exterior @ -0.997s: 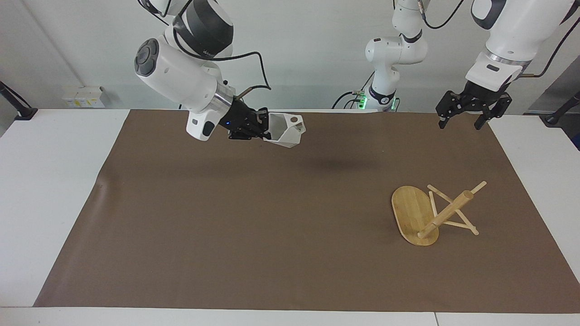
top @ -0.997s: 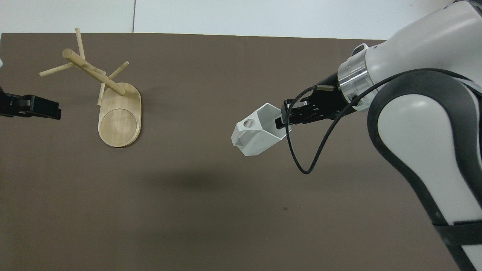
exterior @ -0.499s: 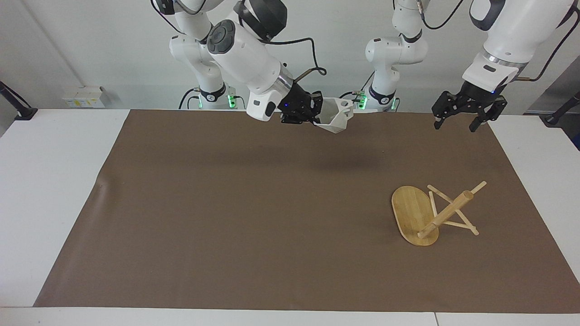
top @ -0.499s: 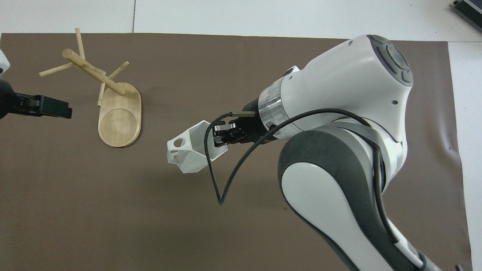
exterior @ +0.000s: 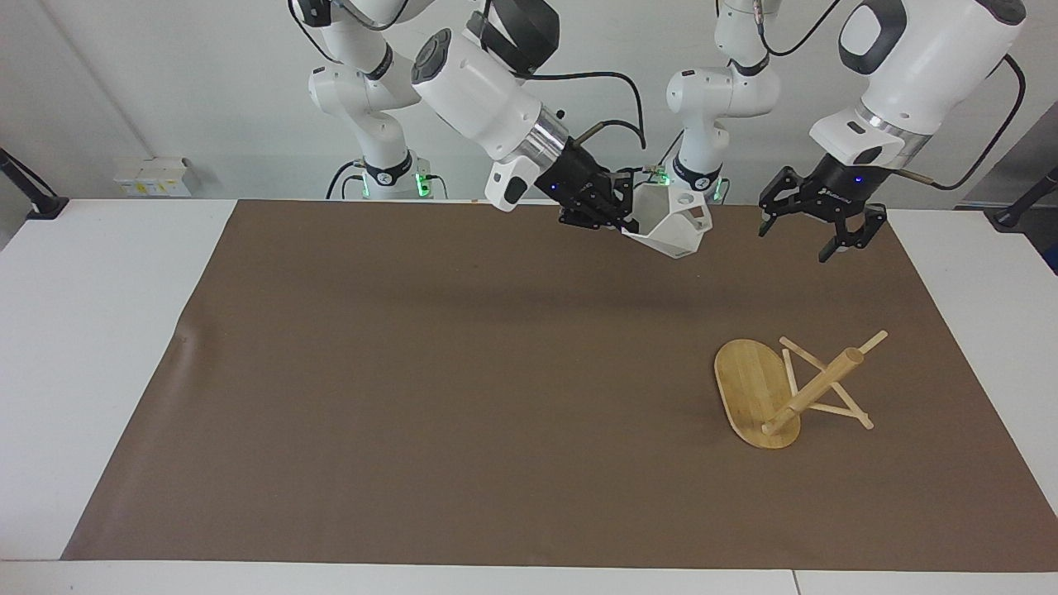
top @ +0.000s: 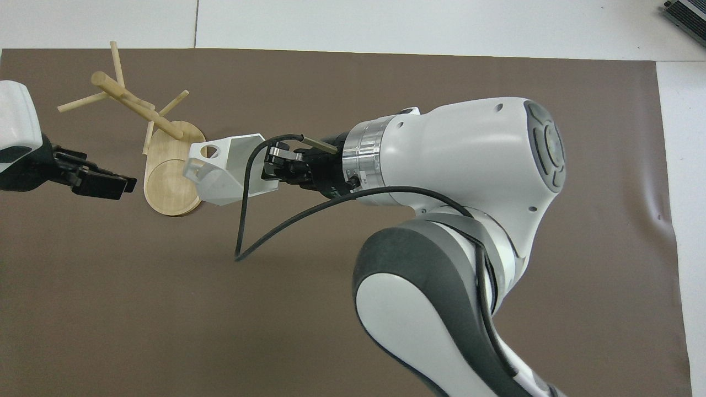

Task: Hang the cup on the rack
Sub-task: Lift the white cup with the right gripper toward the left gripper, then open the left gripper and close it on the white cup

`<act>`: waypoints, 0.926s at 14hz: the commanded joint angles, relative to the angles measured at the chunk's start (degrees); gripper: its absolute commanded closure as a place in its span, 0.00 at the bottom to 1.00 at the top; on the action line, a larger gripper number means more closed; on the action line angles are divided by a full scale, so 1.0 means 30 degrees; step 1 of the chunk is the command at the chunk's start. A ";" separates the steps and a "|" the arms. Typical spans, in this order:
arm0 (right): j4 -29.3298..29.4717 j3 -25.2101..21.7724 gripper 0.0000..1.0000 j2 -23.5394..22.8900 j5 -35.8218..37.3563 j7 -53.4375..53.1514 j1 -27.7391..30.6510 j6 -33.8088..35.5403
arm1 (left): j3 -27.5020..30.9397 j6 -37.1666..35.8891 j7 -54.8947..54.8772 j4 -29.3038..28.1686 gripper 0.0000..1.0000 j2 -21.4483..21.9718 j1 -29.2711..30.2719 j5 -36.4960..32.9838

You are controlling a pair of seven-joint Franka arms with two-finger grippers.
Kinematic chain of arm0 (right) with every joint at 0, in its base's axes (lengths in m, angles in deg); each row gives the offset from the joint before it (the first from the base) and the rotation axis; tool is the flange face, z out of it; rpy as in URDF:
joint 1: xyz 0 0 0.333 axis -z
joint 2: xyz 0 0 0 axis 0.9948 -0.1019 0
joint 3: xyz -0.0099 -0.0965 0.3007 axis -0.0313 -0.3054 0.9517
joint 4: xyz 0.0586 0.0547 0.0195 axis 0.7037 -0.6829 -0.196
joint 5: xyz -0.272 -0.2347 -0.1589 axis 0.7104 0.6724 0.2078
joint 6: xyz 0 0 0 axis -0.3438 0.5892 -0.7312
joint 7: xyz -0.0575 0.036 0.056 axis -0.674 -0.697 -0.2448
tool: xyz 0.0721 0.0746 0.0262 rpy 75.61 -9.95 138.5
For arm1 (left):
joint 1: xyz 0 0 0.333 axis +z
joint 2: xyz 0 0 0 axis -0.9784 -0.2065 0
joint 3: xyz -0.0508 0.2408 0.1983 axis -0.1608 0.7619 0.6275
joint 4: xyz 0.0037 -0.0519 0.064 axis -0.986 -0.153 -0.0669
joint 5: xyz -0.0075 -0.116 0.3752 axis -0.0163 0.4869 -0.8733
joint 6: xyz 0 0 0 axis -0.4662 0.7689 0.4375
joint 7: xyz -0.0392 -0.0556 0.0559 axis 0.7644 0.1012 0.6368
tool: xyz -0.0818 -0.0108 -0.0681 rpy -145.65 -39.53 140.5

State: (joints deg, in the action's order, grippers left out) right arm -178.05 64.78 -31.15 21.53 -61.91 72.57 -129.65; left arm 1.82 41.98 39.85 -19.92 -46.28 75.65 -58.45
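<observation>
Right pincer (exterior: 621, 216) pinching cup (exterior: 671, 221) over brown mat (exterior: 413, 372); left pincer (exterior: 814, 227) spread, hovering nearby; rack (exterior: 789, 388) on mat, on counter (exterior: 91, 330)

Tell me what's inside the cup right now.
Nothing shows inside the cup: its visible inner walls are bare. One finger of the right gripper reaches in over the rim, clamping the wall. The deepest part is hidden.

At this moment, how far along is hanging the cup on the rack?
Done: the right claw has the cup lifted over the mat. In hand: carrying it. The left claw hangs open in the air. Left: threading the handle onto a peg of the rack.
</observation>
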 commanded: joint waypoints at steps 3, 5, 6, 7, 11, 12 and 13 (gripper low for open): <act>-0.1049 0.0069 1.00 0.0529 -0.1934 -0.0320 0.0113 -0.2005 | 0.0010 0.0567 -0.7607 -0.1685 0.00 0.0960 0.0196 0.1097; -0.1049 0.0069 1.00 0.0529 -0.1964 -0.0320 0.0084 -0.2006 | 0.0039 0.0625 -1.0009 -0.1803 0.00 0.1077 0.0254 0.1097; -0.1049 0.0214 1.00 0.0529 -0.1964 -0.0320 0.0083 -0.2006 | 0.0039 0.0654 -1.1239 -0.1804 0.00 0.1078 0.0254 0.1097; -0.1049 0.0390 1.00 0.0500 -0.1964 -0.0378 -0.0062 -0.2064 | 0.0039 0.0713 -1.2440 -0.1804 0.00 0.1020 0.0283 0.1097; -0.1634 0.0421 1.00 0.0529 -0.1964 -0.0700 -0.0647 -0.3789 | 0.0039 0.1211 -1.5697 -0.1833 0.00 0.0407 0.0342 0.2262; -0.1635 0.0421 1.00 0.0500 -0.1964 -0.0730 -0.0707 -0.3880 | 0.0039 0.1269 -1.6429 -0.1804 0.00 0.0143 0.0342 0.2733; -0.1635 0.0421 1.00 0.0500 -0.1964 -0.0730 -0.0708 -0.3881 | 0.0039 0.1328 -1.6872 -0.1804 0.00 -0.0034 0.0255 0.3144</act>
State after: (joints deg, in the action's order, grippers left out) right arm -181.23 65.70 -31.14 17.19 -63.16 70.14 -139.91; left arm 2.10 44.12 -6.49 -24.13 -45.69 76.15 -51.89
